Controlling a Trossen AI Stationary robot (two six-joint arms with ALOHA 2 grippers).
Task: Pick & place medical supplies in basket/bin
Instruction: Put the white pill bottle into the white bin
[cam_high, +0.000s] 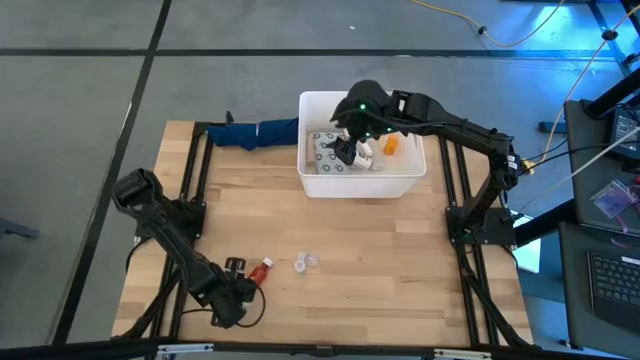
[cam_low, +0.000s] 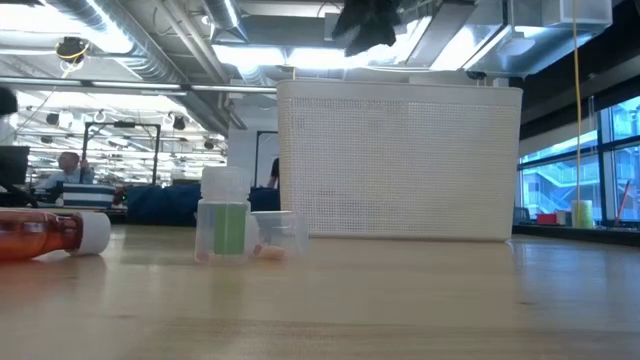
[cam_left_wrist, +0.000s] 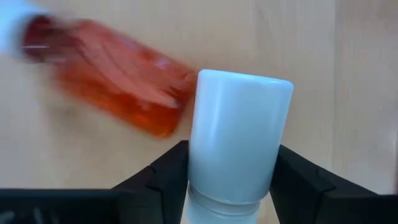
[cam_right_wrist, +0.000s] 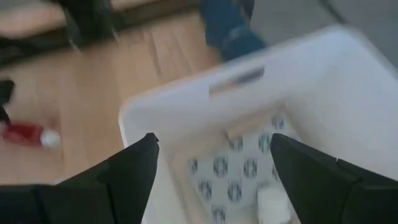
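The pale wooden table (cam_high: 400, 260) stood on a grey floor, with an open workshop hall showing behind it in the low view. The white tub (cam_high: 410, 185) sat at the table's 12 o'clock. A grey dotted packet (cam_high: 325, 155) and an orange bottle (cam_high: 391, 144) already lay inside it.

At 7 o'clock the left gripper (cam_high: 236, 268) had its jaws drawn narrow against both sides of a white bottle (cam_left_wrist: 239, 137). The red bottle (cam_high: 262, 270) lay just beside it, toward 3 o'clock. To do this step well, I judged the lift should go straight up and clear that red bottle before swinging toward the tub.

The right gripper (cam_high: 350, 140) hung wide and empty over the tub, so I judged it should clear out first. Two clear cups (cam_high: 306, 263) waited near 6 o'clock.

The white bottle's base was cut off in the left wrist view, so how deep the grip sat was unclear. The right arm also covered part of the tub's contents.
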